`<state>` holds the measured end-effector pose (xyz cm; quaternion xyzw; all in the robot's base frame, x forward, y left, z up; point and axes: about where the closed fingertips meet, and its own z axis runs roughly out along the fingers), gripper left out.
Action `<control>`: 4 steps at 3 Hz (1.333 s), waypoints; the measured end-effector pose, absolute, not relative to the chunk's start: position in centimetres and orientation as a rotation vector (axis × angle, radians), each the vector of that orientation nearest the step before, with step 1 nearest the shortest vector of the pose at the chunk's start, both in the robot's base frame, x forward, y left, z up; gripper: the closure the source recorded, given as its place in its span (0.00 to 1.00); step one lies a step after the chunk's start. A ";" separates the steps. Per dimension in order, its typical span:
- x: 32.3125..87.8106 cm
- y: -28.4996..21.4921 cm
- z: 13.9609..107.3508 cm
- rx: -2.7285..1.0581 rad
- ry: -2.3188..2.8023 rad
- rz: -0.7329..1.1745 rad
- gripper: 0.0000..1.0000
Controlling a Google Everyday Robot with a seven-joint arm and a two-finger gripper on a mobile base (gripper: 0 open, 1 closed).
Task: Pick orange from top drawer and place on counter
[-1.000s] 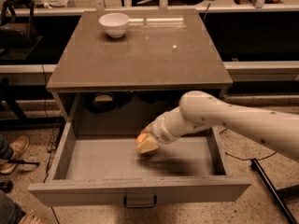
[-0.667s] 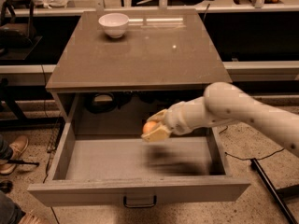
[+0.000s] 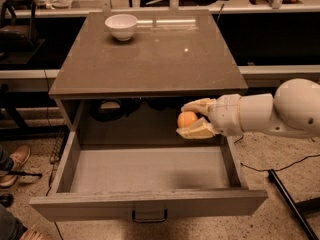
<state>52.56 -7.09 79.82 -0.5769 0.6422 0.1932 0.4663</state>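
Now end effector (image 3: 192,119) clamped on orange (image 3: 187,119), above top drawer (image 3: 150,199)

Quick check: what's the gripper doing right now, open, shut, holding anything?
Gripper: closed on the orange, holding it in the air above the open top drawer.

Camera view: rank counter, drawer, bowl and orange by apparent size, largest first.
1. counter and drawer: about alike; the drawer is nearer, so unranked.
2. bowl.
3. orange, held in the gripper above the open drawer.
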 end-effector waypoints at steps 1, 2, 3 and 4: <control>52.2 -8.3 80.0 -1.430 1.551 0.430 1.00; 52.4 -8.2 80.1 -1.424 1.552 0.436 1.00; 55.2 -8.9 81.9 -1.364 1.551 0.447 1.00; 59.4 -10.3 84.3 -1.256 1.600 0.407 1.00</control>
